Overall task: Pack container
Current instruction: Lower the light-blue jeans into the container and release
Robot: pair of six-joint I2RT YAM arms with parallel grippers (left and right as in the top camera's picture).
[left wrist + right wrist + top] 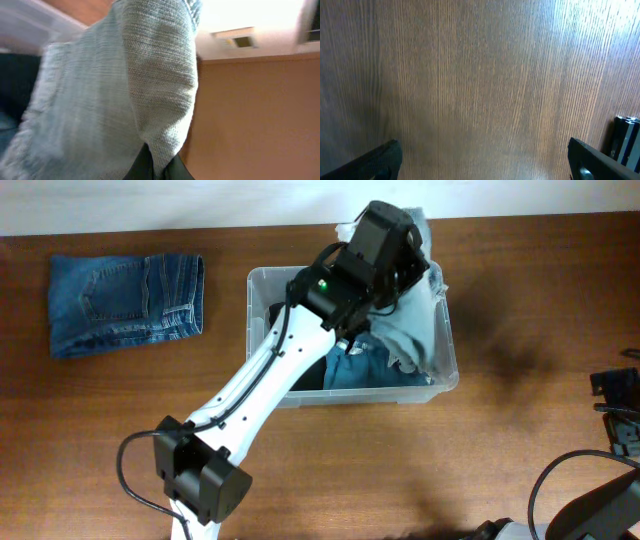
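A pale grey garment hangs pinched tight in the left fingers. Seen from overhead, it overlaps the far and right rim of the clear container, so releasing here would probably leave cloth draped over the wall instead of inside. The container sits mid-worktop, directly beneath those fingers, with blue denim in it. The right fingers stand wide and empty over bare worktop, well apart to the right.
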